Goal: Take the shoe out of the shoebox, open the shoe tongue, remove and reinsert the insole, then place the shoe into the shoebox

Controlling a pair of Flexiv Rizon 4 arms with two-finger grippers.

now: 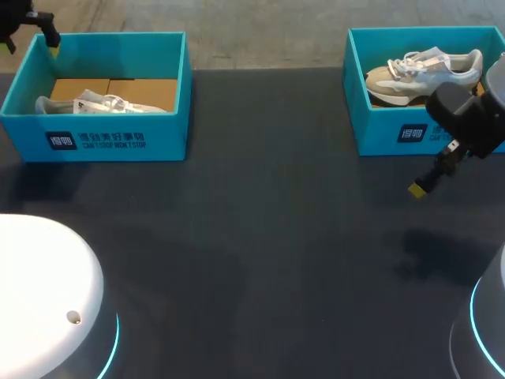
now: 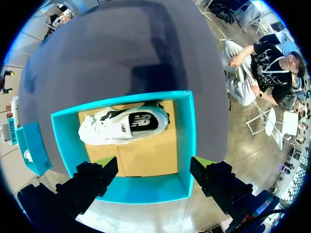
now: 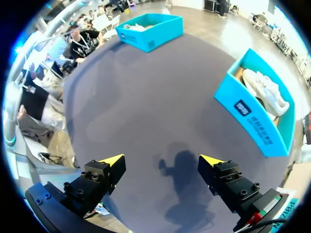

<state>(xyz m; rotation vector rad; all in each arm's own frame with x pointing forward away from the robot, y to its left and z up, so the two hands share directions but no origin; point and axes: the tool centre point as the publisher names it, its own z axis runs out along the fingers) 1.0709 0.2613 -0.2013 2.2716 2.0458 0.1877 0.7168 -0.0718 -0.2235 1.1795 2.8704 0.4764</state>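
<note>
- Head view: two teal boxes on the dark table [image 1: 260, 237], the left shoebox [image 1: 95, 142] at about 10 o'clock and the right shoebox [image 1: 394, 134] at about 2 o'clock, each with a shoe inside, so step one isn't done yet
- The left gripper [image 2: 153, 167] hangs over the back-left corner of the left shoebox, fingers spread wide with nothing between them
- The white shoe [image 2: 124, 125] sits on the cardboard floor ahead of that gripper, close to the box wall farthest from it; in the head view that puts it at roughly 5 o'clock from the gripper
- The bit that matters: the shoe's long axis runs 9-to-3 in the head view, and in the left wrist view it lines up with the way the two fingers close. I reckon the wrist needs about a quarter turn to pinch across the shoe's width instead of along its length
- The right gripper [image 3: 163, 162] is over bare table just in front of the right shoebox, also spread and empty, with the beige shoe [image 1: 422, 67] at about 12 o'clock from it, past the front wall
- The left arm looks nearer to its shoe, so my guess is it goes first
</note>
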